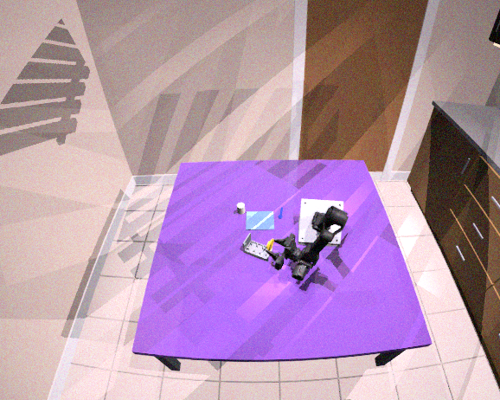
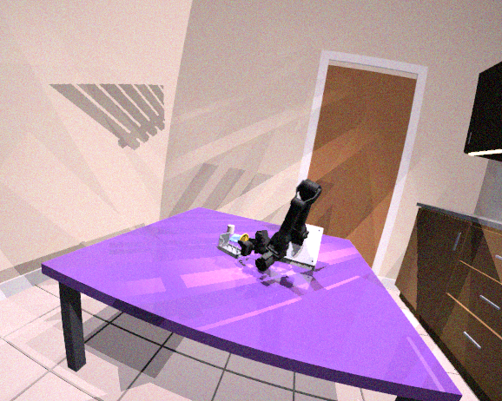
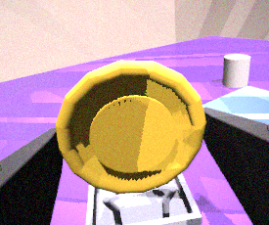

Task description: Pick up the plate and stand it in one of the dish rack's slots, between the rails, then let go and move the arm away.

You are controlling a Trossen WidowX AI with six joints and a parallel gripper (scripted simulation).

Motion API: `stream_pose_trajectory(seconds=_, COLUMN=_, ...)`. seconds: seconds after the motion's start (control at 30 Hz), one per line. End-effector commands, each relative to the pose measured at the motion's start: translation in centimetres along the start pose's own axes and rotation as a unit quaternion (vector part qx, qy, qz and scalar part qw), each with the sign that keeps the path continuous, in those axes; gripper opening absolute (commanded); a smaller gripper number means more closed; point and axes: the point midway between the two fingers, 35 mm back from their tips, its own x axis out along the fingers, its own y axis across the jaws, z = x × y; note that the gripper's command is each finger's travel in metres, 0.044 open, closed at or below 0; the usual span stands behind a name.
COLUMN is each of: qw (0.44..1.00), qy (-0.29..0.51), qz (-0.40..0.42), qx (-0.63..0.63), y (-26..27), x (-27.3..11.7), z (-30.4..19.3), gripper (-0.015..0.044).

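Observation:
The yellow plate (image 1: 270, 245) (image 2: 244, 237) (image 3: 131, 134) is upright between the fingers, its face turned to the wrist camera. My gripper (image 1: 271, 246) (image 3: 131, 126) is shut on it, one finger at each side edge. The grey-white dish rack (image 1: 255, 249) (image 2: 223, 239) (image 3: 190, 201) sits on the table, with a taller wall at its far left end in the top view. The plate is at the rack's right end there. In the wrist view the rack shows below and partly behind the plate. The plate's lower rim appears above the rack; the exact gap cannot be told.
A light blue mat (image 1: 259, 221) (image 3: 253, 104) lies behind the rack, with a white cup (image 1: 240, 208) (image 2: 231, 228) (image 3: 237, 71) near its back left corner. A small blue utensil (image 1: 280, 213) lies right of the mat. The arm stands at the white base board (image 1: 305, 208) (image 2: 317, 236).

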Motion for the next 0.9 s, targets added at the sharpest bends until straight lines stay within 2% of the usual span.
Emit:
stream_pose_trajectory(seconds=0.0, qw=1.000, qy=0.000, qz=-0.001, qx=-0.005, y=0.0, x=0.4, z=-0.8, gripper=0.0000)
stream_pose_trajectory(seconds=0.73, qw=1.000, qy=-0.003, qz=0.000, qx=0.001, y=0.0, x=3.0, z=-2.2, gripper=0.0000)
stream_pose_trajectory(seconds=0.87, qw=1.000, qy=-0.004, qz=0.000, qx=0.004, y=-0.1, x=3.1, z=-4.0, gripper=0.0000)
